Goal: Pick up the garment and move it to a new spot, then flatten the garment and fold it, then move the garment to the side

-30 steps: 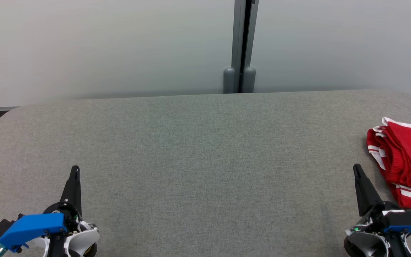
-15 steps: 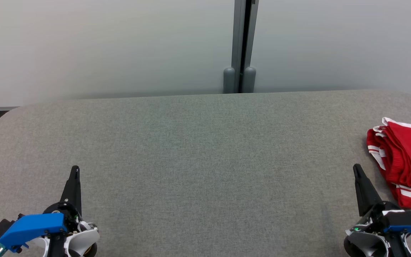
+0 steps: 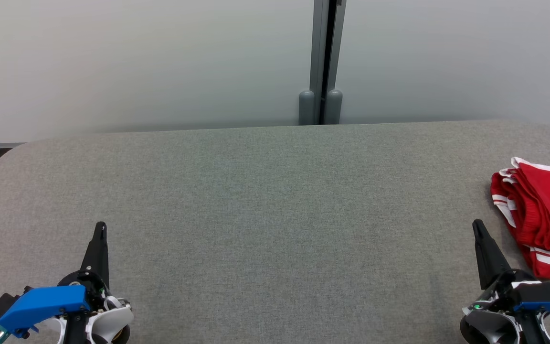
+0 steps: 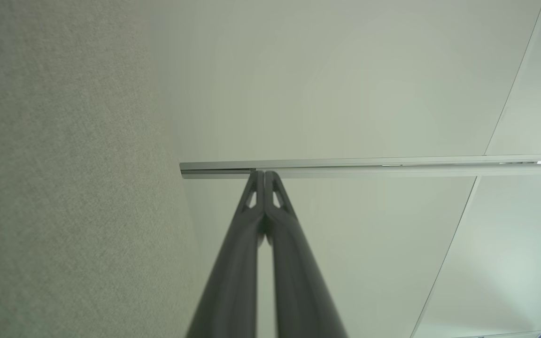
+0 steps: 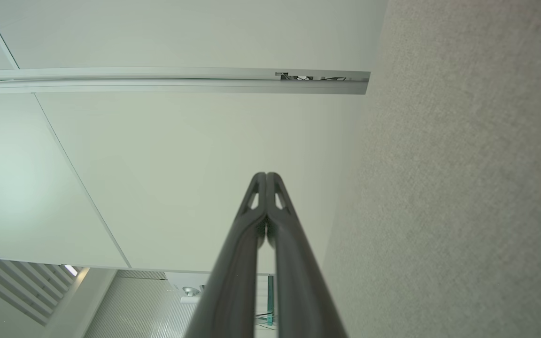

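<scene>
Red garment (image 3: 544, 210) with white stripes lies bunched at the right edge of the grey bench (image 3: 275, 200), just beside the right claw (image 3: 477, 224). The left claw (image 3: 100, 225) sits well apart, lower left. Both claws clenched, holding nothing.

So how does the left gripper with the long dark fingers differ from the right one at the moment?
The left gripper sits at the lower left with bare grey padded table around it; the right gripper sits at the lower right, close beside the red garment with white stripes. The left gripper's fingers rise almost straight; the right gripper's lean leftward. Shared: both are shut, empty and point away from the robot.
</scene>
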Available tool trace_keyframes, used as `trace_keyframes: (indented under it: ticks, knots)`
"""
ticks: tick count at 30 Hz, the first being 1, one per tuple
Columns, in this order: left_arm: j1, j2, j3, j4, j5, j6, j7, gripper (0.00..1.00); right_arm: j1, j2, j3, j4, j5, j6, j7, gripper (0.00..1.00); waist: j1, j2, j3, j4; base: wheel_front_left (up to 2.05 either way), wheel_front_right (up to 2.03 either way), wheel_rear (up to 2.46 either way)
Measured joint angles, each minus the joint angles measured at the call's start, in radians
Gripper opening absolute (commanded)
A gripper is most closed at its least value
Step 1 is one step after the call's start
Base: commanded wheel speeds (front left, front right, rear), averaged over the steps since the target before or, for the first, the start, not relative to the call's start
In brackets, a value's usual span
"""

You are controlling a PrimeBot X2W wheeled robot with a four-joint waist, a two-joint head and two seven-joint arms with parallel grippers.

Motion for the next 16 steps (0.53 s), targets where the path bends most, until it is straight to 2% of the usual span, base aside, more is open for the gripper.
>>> trace_keyframes:
  ticks: [16]
  knots:
    - [0.000,0.000,0.000,0.000,0.000,0.000,0.000,0.00,0.000,0.000,0.000,0.000,0.000,0.000,0.000,0.00,0.0000,0.0000,0.000,0.000,0.00,0.00,0.00]
